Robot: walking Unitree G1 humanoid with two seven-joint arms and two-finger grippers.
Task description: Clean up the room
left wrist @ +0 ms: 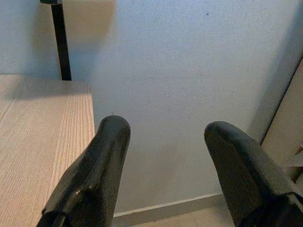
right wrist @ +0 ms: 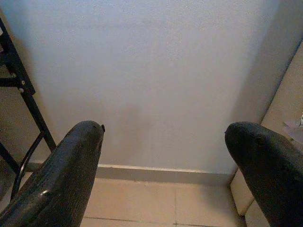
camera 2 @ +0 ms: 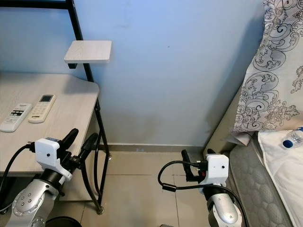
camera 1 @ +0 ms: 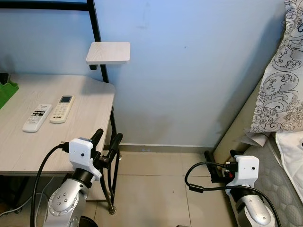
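Sitting side by side on the desk, two remotes have small labels. Left gripper and right gripper both gape empty; a bottle on the bed is cut off.

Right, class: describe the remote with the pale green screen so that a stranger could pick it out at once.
Start at the light wooden desk against the blue wall. Two white remotes lie side by side on it. The one you want is nearer the desk's right edge, cream-tinted with a small green screen at its far end, while its neighbour is whiter and covered in rows of dark buttons.
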